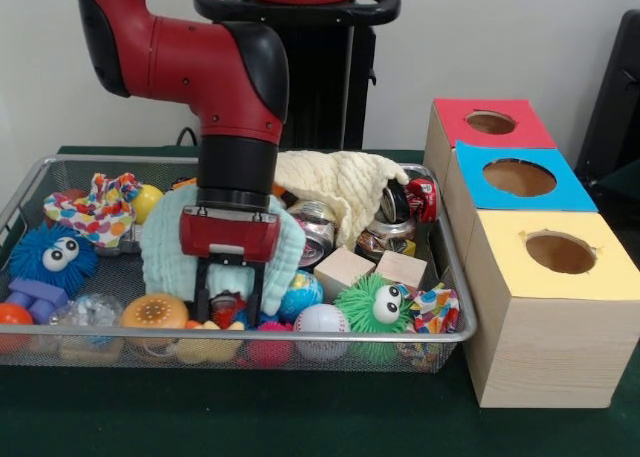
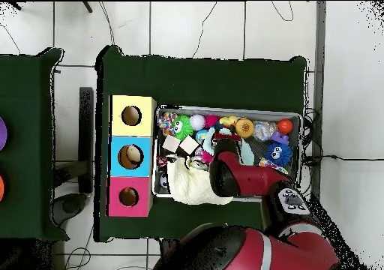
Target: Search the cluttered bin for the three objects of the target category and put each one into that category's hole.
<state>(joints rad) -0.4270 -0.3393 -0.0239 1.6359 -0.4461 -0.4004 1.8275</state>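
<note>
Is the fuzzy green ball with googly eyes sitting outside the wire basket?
No, the fuzzy green ball lies inside the wire basket, near its front right corner in the front view.

A robotics lab or test room set up for a sorting trial. A red and black robot arm [image 1: 215,77] on a black pedestal [image 1: 320,77] stands at the far edge of a table covered in dark green cloth [image 2: 202,76]. The floor is pale tile [image 2: 195,27] with loose cables [image 2: 112,27] trailing across it. The wall behind is plain white [image 1: 500,27]. A second green-covered table [image 2: 22,147] stands beside the first.
</note>
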